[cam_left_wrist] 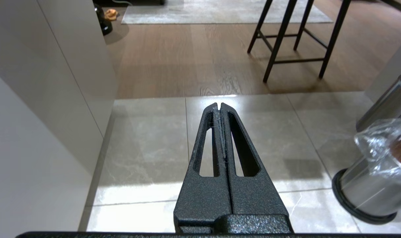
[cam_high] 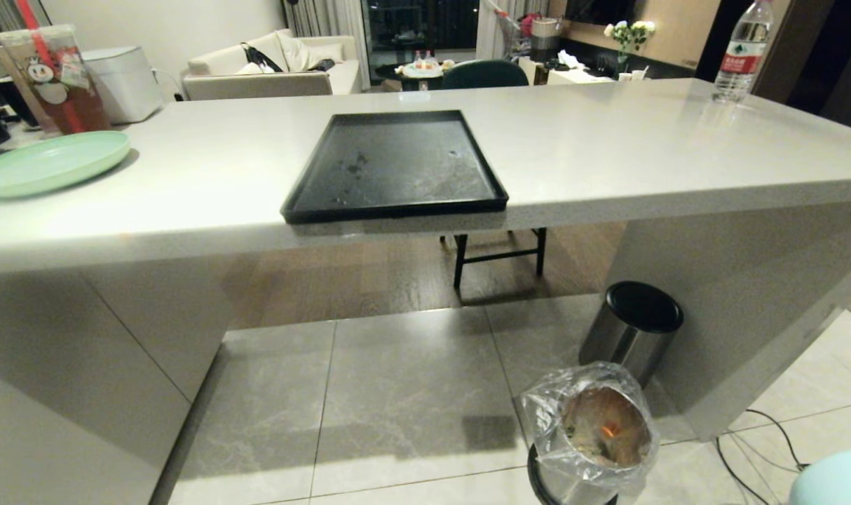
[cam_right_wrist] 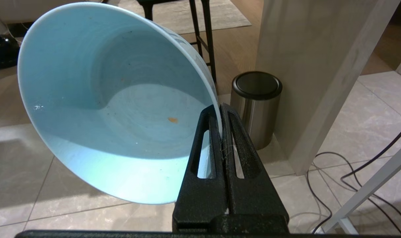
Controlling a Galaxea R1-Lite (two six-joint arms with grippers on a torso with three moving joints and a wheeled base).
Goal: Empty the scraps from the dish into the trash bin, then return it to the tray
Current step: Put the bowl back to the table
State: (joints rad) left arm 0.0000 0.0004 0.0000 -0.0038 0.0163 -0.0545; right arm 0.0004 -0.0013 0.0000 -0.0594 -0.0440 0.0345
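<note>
Pinching the dish (cam_right_wrist: 114, 99) by its rim, the right gripper (cam_right_wrist: 220, 110) is holding it tipped up on edge above the tiled floor (cam_right_wrist: 18, 185), so the inside is facing the wrist camera. The two fingers are squeezed tight on the thin wall, one inside, one outside. The dish is pretty much empty, just a tiny orange fleck (cam_right_wrist: 172, 120) sticking to the bottom plus a few specks. In the head view only a pale-blue sliver of it is peeking in at the bottom right corner.

The scraps (cam_high: 610, 429) are sitting inside the bin (cam_high: 590, 438), orange bits showing through the crinkled plastic liner. The bin is standing on the floor just in front of the black-lidded bin (cam_high: 632, 330), which is tucked against the counter's side panel (cam_high: 741, 308).

The tray (cam_high: 394, 165) is lying bare up on the counter (cam_high: 608, 154), its near edge hanging slightly past the counter's lip. Well off to its left a green plate (cam_high: 47, 163) is resting with a drink cup (cam_high: 50, 77) behind it, and a water bottle (cam_high: 742, 50) is standing at the far right.

The left gripper (cam_left_wrist: 220, 107) is hanging low over the tiles with its fingers pressed together on nothing, the bin off to its side. Some cables (cam_right_wrist: 346, 172) are trailing across the floor past the counter.
</note>
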